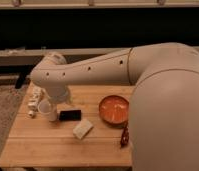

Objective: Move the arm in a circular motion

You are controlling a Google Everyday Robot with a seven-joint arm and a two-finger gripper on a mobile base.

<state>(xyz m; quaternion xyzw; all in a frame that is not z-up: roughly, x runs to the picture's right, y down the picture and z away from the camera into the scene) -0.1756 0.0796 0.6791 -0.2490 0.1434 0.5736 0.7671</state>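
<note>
Arm (93,67): stretched leftward above the tabletop (53,147), probably high enough to circle freely.
Pincer (44,106): low over the tabletop's left side; open or closed, cannot tell.

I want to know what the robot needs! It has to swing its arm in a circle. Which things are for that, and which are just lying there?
For the job: the arm; its gripper, low over the left side of the table.
Just lying about: orange bowl; black block; tan block.
</note>
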